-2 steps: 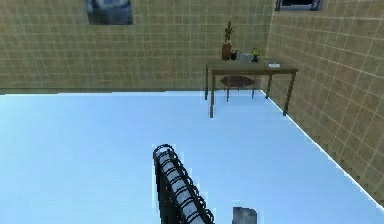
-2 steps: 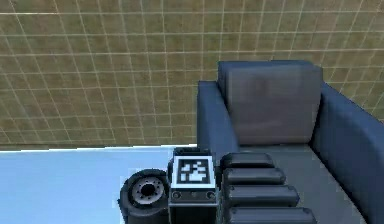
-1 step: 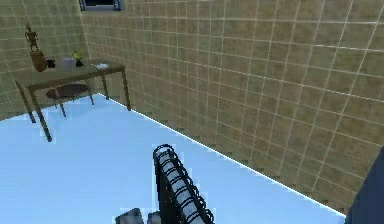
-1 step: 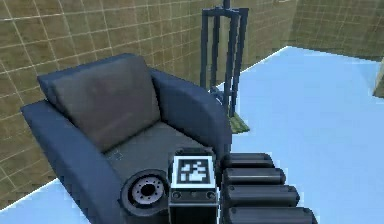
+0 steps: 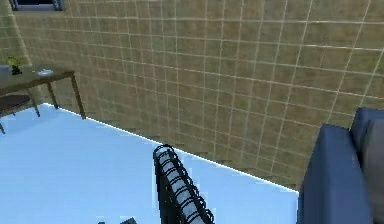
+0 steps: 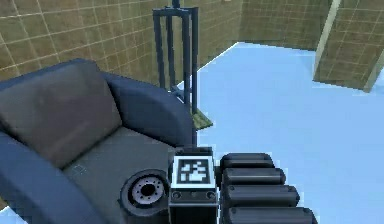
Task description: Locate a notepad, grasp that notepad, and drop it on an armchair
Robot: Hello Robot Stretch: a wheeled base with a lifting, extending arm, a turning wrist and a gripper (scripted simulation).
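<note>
A dark blue-grey armchair (image 6: 80, 130) takes up the arm side view's left half, its seat cushion facing me. The same armchair (image 5: 345, 170) shows at the forward view's right edge. My arm's dark segmented bar (image 6: 250, 185) rises from the bottom edge and ends in a white marked square (image 6: 193, 170). Left of it the gripper's (image 6: 148, 192) round dark body lies over the armchair's seat. I cannot make out its far end, so I cannot tell whether it holds anything.
A tall dark metal stand (image 6: 175, 50) rises behind the armchair against the tiled wall (image 5: 220, 70). A wooden table (image 5: 45, 80) with small items stands at the forward view's left. My black ribbed arm reaches out above the pale floor (image 6: 280, 100).
</note>
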